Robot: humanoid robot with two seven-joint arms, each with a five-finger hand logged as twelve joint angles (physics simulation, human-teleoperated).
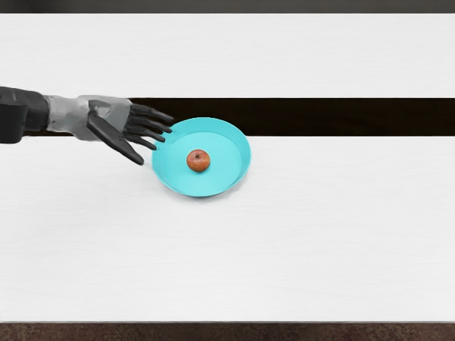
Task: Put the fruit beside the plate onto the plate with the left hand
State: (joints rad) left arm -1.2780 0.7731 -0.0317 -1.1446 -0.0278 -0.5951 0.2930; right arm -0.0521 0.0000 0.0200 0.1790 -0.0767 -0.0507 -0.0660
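A small reddish-brown fruit (198, 160) lies near the middle of the turquoise plate (229, 145) on the white table. My left hand (146, 135) comes in from the left edge and hovers just off the plate's left rim. Its dark fingers (151, 125) are spread toward the plate and hold nothing. The fruit sits apart from the hand, a short way to its right. The right arm does not show.
A dark gap (341, 116) runs across the table behind the plate, between the near white surface (284, 241) and a far white surface (227, 57). The table's front edge (227, 323) lies along the bottom.
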